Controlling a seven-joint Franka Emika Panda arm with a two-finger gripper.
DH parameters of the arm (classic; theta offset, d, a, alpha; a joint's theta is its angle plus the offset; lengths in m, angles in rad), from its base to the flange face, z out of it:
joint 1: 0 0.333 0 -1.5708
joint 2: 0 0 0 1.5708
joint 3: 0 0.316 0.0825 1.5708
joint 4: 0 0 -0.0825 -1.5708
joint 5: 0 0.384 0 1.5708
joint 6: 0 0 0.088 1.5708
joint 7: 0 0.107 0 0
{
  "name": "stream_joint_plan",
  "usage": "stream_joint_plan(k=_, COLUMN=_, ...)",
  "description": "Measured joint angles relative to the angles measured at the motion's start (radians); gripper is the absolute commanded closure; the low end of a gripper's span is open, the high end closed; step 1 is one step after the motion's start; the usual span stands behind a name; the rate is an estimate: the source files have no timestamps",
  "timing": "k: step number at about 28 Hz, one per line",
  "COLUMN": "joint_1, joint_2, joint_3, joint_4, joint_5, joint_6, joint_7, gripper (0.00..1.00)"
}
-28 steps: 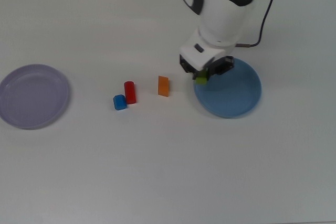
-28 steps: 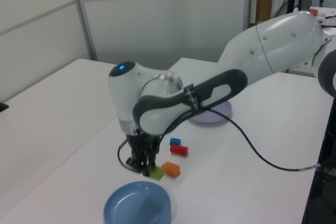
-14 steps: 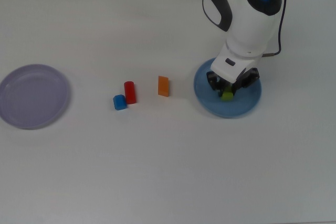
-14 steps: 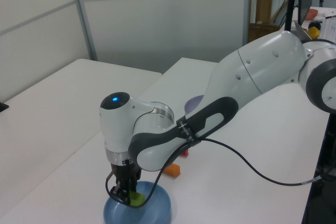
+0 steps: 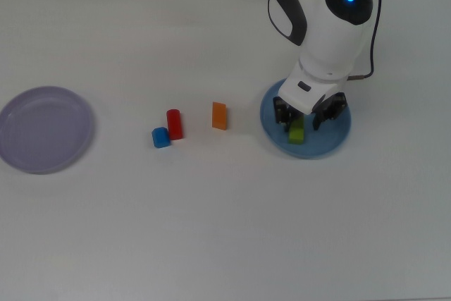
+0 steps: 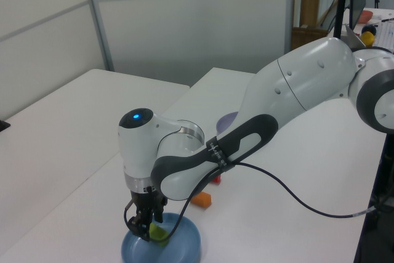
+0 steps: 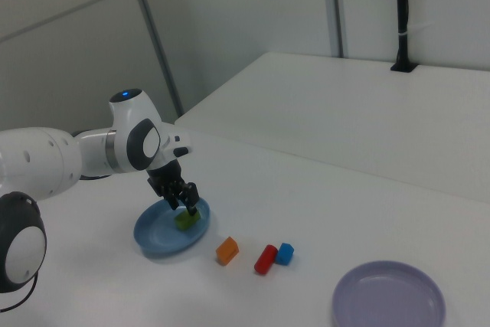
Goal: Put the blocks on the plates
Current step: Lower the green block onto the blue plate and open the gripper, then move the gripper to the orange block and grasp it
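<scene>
Gripper (image 5: 302,115): fingers spread, apparently clear of lime-green block (image 5: 297,133) lying on blue plate (image 5: 338,135). Lift straight up; avoid nudging block.

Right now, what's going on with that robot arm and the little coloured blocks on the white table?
The white robot arm's gripper sits over the medium blue round plate, fingers apart, with the lime-green oblong block lying on the plate between and just below them. The orange oblong block, red oblong block and shorter blue block wait on the white table. The pale lavender round plate at the top view's left holds nothing.
</scene>
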Motion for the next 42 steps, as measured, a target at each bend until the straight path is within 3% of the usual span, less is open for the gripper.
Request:
stream_joint_plan(k=5, joint_1=-0.004, joint_2=-0.001, joint_3=-0.012, joint_4=0.002, joint_5=0.000, joint_6=-0.002, joint_7=0.005, gripper=0.00)
stream_joint_plan(k=16, joint_1=-0.041, joint_2=-0.038, joint_3=-0.103, joint_4=-0.009, joint_5=0.000, joint_6=-0.066, joint_7=-0.054, gripper=0.00)
stream_joint_plan(k=22, joint_1=-0.094, joint_2=-0.080, joint_3=-0.105, joint_4=-0.077, joint_5=0.000, joint_6=-0.070, joint_7=-0.107, gripper=0.00)
stream_joint_plan(k=34, joint_1=-0.111, joint_2=-0.112, joint_3=-0.105, joint_4=-0.175, joint_5=0.000, joint_6=-0.084, joint_7=-0.107, gripper=0.20)
stream_joint_plan(k=35, joint_1=-0.111, joint_2=-0.112, joint_3=-0.105, joint_4=-0.178, joint_5=0.000, joint_6=-0.091, joint_7=-0.107, gripper=0.23)
stream_joint_plan(k=37, joint_1=-0.112, joint_2=-0.112, joint_3=-0.108, joint_4=-0.181, joint_5=0.000, joint_6=-0.111, joint_7=-0.107, gripper=0.38)
stream_joint_plan(k=40, joint_1=-0.112, joint_2=-0.112, joint_3=-0.117, joint_4=-0.182, joint_5=0.000, joint_6=-0.127, joint_7=-0.107, gripper=0.68)
stream_joint_plan(k=41, joint_1=-0.112, joint_2=-0.112, joint_3=-0.121, joint_4=-0.182, joint_5=0.000, joint_6=-0.130, joint_7=-0.107, gripper=0.84)
stream_joint_plan(k=42, joint_1=-0.112, joint_2=-0.112, joint_3=-0.126, joint_4=-0.182, joint_5=0.000, joint_6=-0.131, joint_7=-0.107, gripper=0.89)
